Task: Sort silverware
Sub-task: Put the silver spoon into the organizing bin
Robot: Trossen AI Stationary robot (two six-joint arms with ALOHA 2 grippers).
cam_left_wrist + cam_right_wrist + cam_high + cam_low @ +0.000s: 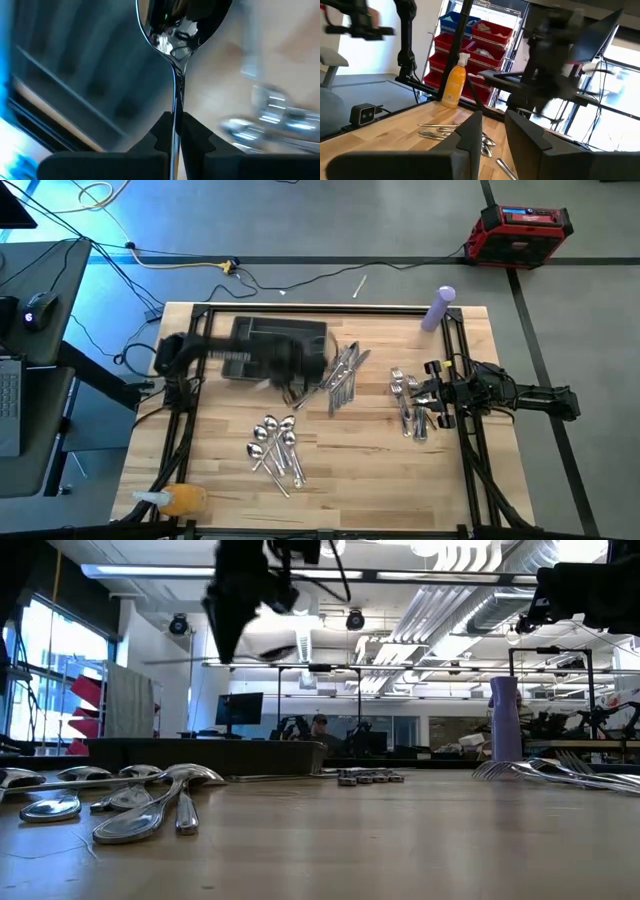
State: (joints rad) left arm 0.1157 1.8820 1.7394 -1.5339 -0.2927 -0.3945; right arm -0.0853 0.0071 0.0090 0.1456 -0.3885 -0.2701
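Observation:
My left gripper (175,131) is shut on one spoon (180,22), raised over the dark grey compartmented tray (285,340) near the table's far left. The other silverware lies flat on the wood. It forms a pile of spoons (275,445) in the near middle, knives (345,372) beside the tray, and forks (408,405) on the right. My right gripper (492,137) is open and empty. It hangs high over the right side of the forks (560,772) and faces the spoons (452,131). My left gripper pinches the spoon's thin handle (176,107) between its two fingers. The handle runs across the fingers, and the bowl (180,22) sticks out to one side. The spoon is lifted clear, over the tray's edge and the wood.
A purple cylinder (438,308) stands at the far right corner, and an orange bottle (180,500) lies at the near left corner. Black frame rails run along the table's left and right sides. Bare wood shows in the near middle and near right.

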